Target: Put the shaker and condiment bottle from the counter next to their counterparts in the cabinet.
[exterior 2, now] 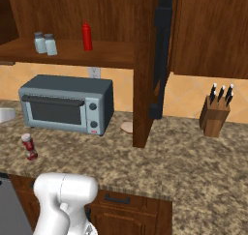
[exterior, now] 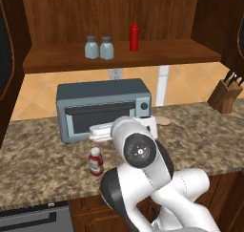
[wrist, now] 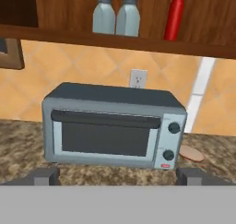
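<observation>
A tiled wall (exterior: 43, 90) in orange and beige runs behind the speckled granite surface (exterior: 38, 154). A grey toaster oven (exterior: 102, 109) stands against it, with a white socket (exterior: 115, 74) at its 12 o'clock. A wooden knife block (exterior 2: 214, 115) sits well apart at 3 o'clock. Dark wood drawers (exterior 2: 131, 210) lie below.

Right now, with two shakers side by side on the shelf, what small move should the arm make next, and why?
Probably lower the open gripper toward the condiment bottle on the counter. Both shakers already stand together in the cabinet left of the red squeeze bottle, while the stout bottle stands in front of the toaster oven, and the jaws hold nothing.
</observation>
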